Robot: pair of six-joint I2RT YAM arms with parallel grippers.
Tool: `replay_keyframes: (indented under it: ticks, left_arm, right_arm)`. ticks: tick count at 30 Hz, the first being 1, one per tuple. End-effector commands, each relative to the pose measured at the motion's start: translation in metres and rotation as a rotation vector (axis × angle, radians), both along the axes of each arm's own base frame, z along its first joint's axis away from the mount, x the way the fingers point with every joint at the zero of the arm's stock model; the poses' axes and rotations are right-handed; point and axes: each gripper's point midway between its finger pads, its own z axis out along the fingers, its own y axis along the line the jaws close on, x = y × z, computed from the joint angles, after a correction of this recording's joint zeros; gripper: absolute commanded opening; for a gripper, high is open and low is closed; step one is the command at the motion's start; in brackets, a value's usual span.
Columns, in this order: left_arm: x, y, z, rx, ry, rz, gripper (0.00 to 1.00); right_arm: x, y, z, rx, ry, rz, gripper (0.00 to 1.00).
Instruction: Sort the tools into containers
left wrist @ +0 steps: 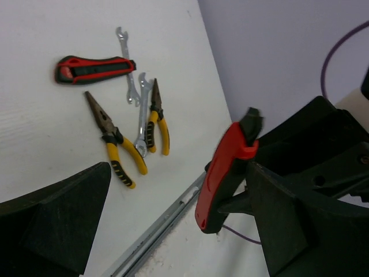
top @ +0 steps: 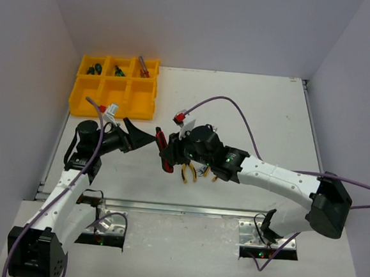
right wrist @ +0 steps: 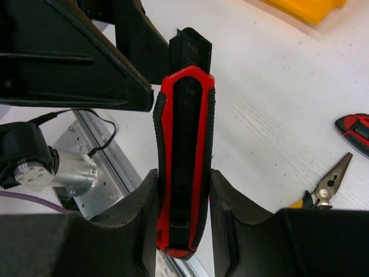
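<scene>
My right gripper is shut on a red-black utility knife and holds it upright above the table; both also show in the top view, the gripper and the knife. My left gripper is open, and the knife hangs just beyond its fingertips without touching them. In the top view the left gripper sits just left of the knife. The yellow tray stands at the back left, with several tools in its back row.
On the table lie a second red-black knife, two yellow-handled pliers and two silver wrenches. A metal rail runs along the near table edge.
</scene>
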Motion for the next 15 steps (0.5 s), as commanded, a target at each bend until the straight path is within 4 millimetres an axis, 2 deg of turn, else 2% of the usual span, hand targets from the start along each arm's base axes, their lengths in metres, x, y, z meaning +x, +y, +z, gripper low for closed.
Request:
replay_keyframes:
  ticks: [1, 2, 6, 7, 9, 10, 12, 13, 14, 15]
  left_arm:
    - [-0.01, -0.031, 0.063, -0.065, -0.23, -0.154, 0.99]
    - [-0.009, -0.032, 0.062, -0.064, -0.227, -0.155, 0.98]
    - [-0.012, -0.049, 0.063, -0.062, -0.23, -0.186, 0.84]
    - [-0.011, -0.052, 0.062, -0.058, -0.225, -0.188, 0.78]
    - [-0.011, -0.057, 0.057, -0.05, -0.21, -0.193, 0.64]
    - [-0.009, -0.059, 0.053, -0.042, -0.196, -0.191, 0.52]
    - [-0.006, -0.061, 0.047, -0.029, -0.177, -0.187, 0.23]
    - [-0.001, -0.06, 0.044, -0.012, -0.164, -0.172, 0.04]
    - [0.007, -0.057, 0.041, 0.009, -0.158, -0.139, 0.01]
    - [0.017, -0.053, 0.038, 0.039, -0.148, -0.087, 0.0]
  right_arm:
    - [0.002, 0.013, 0.048, 0.139, -0.126, 0.049, 0.0]
    - [0.002, 0.013, 0.05, 0.137, -0.128, 0.051, 0.0]
    - [0.004, 0.017, 0.059, 0.148, -0.132, 0.051, 0.0]
    - [0.004, 0.018, 0.06, 0.15, -0.13, 0.051, 0.0]
    - [0.005, 0.019, 0.064, 0.157, -0.133, 0.05, 0.0]
    - [0.005, 0.018, 0.066, 0.164, -0.136, 0.048, 0.0]
    - [0.004, 0.017, 0.068, 0.172, -0.139, 0.048, 0.0]
    - [0.003, 0.015, 0.069, 0.177, -0.144, 0.048, 0.0]
    - [0.002, 0.013, 0.07, 0.178, -0.147, 0.046, 0.03]
    - [0.003, 0.011, 0.069, 0.172, -0.15, 0.036, 0.13]
